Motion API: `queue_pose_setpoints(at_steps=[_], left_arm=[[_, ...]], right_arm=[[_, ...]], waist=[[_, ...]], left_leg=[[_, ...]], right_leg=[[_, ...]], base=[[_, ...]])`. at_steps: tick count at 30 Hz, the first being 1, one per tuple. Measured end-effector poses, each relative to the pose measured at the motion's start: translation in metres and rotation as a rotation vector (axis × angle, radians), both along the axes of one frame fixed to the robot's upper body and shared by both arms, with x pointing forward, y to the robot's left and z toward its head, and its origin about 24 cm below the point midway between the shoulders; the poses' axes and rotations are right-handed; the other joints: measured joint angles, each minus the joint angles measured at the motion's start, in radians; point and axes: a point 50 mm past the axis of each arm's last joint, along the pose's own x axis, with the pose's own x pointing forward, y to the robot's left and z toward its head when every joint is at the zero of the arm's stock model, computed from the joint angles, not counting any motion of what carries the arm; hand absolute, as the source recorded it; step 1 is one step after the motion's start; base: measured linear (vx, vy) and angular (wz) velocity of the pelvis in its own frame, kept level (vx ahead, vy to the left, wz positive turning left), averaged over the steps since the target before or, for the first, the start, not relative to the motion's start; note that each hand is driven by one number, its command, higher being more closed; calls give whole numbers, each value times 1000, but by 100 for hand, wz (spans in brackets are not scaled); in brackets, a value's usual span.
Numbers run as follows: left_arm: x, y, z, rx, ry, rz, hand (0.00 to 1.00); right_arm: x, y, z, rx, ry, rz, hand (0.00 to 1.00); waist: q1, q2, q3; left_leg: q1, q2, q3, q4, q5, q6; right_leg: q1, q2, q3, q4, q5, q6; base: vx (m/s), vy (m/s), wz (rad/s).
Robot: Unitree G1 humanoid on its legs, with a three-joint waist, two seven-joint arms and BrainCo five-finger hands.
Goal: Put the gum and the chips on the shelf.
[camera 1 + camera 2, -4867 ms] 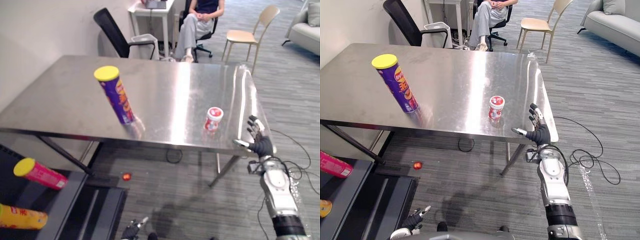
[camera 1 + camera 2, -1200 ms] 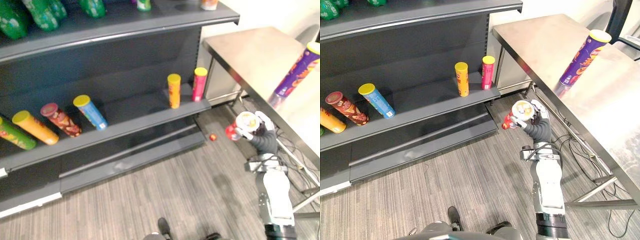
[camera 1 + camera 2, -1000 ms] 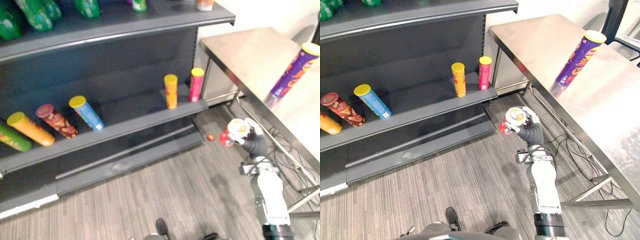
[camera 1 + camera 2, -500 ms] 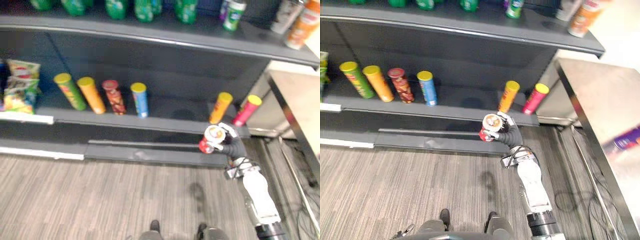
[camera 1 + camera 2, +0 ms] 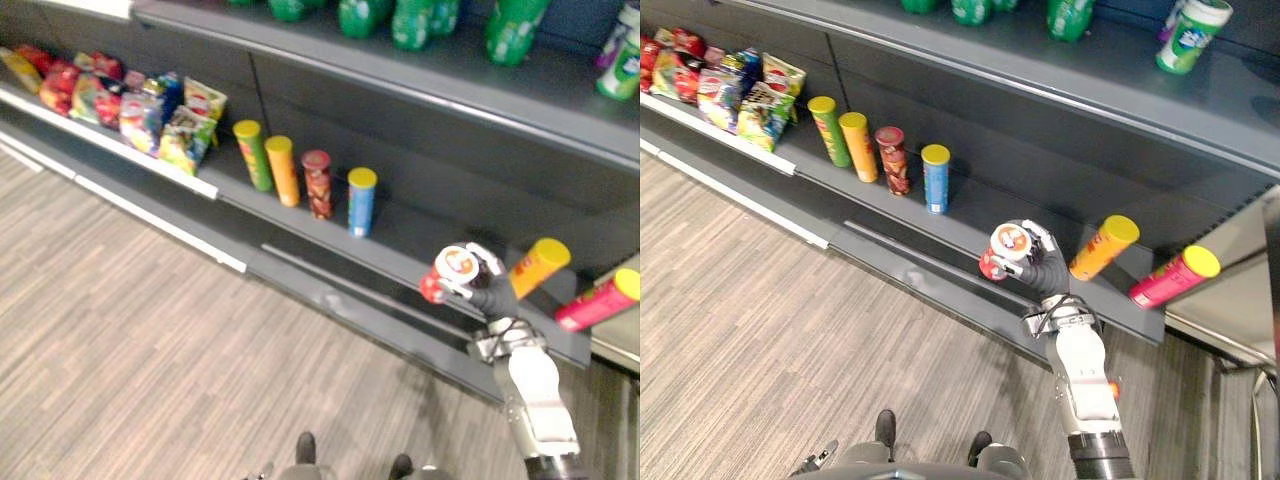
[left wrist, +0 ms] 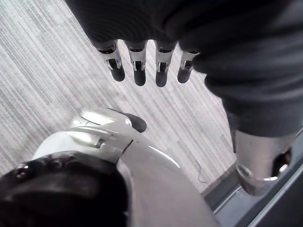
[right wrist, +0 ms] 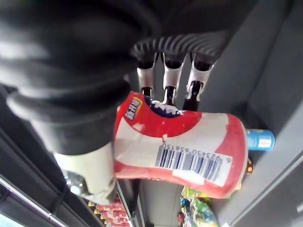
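A red and white gum tub (image 5: 1005,250) is upright in my right hand (image 5: 1045,265), whose fingers and thumb are curled round it; in the right wrist view the tub (image 7: 184,151) sits under the fingers (image 7: 169,85). The hand holds it in the air just before the front edge of the dark lower shelf (image 5: 970,228), between a blue chips tube (image 5: 935,177) and a tilted orange one (image 5: 1103,247). My left hand (image 6: 139,71) hangs over the striped floor with straight fingers and holds nothing.
Green (image 5: 828,130), orange (image 5: 858,145) and red-brown (image 5: 893,158) tubes stand on the lower shelf, with a pink one (image 5: 1173,277) at the right. Snack bags (image 5: 735,85) fill the left end. Green bottles (image 5: 975,8) and a cup (image 5: 1193,35) stand on the upper shelf.
The camera has swung left along the shelf, bringing the snack bags into view. My right hand still holds the gum tub before the lower shelf.
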Motion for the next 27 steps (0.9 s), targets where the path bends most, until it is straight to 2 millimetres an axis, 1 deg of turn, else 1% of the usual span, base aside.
queue_pose_setpoints(at_steps=[3, 6, 7, 11, 12, 14, 17, 20, 23, 25, 27], left_arm=[[3, 2, 1, 15, -11, -3, 0], [1, 1, 1, 14, 3, -13, 0], [0, 1, 1, 15, 6, -14, 0], [-1, -1, 0, 20, 19, -56, 0], [-1, -1, 0, 20, 23, -63, 0], [-2, -3, -1, 15, 38, -78, 0], [-2, -5, -1, 15, 47, -115, 0], [-4, -6, -2, 12, 62, -126, 0], [-6, -6, -3, 10, 72, -130, 0], [-6, -6, -3, 10, 74, -132, 0], [-6, -4, -2, 15, 75, -136, 0]], right_arm=[[-2, 1, -5, 25, 16, -14, 100], [-5, 0, -17, 19, 68, -44, 100], [-6, -1, -18, 19, 75, -55, 100], [-4, -9, -15, 6, 62, -112, 100], [-1, -11, -12, 8, 52, -123, 100], [9, -10, 1, 1, 0, -127, 100], [19, -12, 16, -18, -54, -129, 100], [31, -12, 26, -30, -80, -130, 100], [41, -12, 35, -35, -106, -137, 100], [49, -12, 47, -47, -140, -140, 100], [57, -11, 60, -50, -180, -144, 100]], waist=[[-2, 6, -2], [-5, 7, -3], [-7, 12, -9], [-6, 24, -21], [-5, 26, -23], [-4, 30, -27], [-5, 30, -31], [-3, 30, -32], [2, 32, -34], [5, 34, -35], [16, 34, -35]], left_leg=[[16, 1, 19, -45, 7, 3], [33, 4, 48, -51, 9, 0], [36, 4, 57, -56, 6, -2], [34, 6, 88, -58, 0, -6], [34, 7, 100, -58, -1, -5], [35, 8, 129, -58, -2, -2], [36, 5, 137, -58, 3, 6], [41, 3, 137, -58, 4, 8], [51, 3, 137, -58, 4, 7], [50, 4, 141, -59, 4, 7], [53, 6, 161, -59, 4, 7]], right_leg=[[1, 7, 10, -28, 1, 5], [-2, 7, 36, -26, 5, 10], [-4, 8, 44, -29, 7, 13], [-9, 14, 71, -57, 29, 20], [-13, 16, 83, -61, 36, 20], [-22, 20, 111, -73, 56, 21], [-18, 20, 118, -90, 72, 20], [-10, 19, 120, -98, 77, 21], [1, 21, 120, -101, 77, 21], [0, 23, 128, -109, 86, 19], [-4, 27, 146, -115, 95, 17]], base=[[-33, 11, -13], [-74, 13, -24], [-69, 12, -21], [-64, 17, -22], [-41, 24, -37], [-9, 21, -38], [12, 16, -12], [10, 3, 0], [0, 0, 0], [16, 1, -7], [12, 2, -22]])
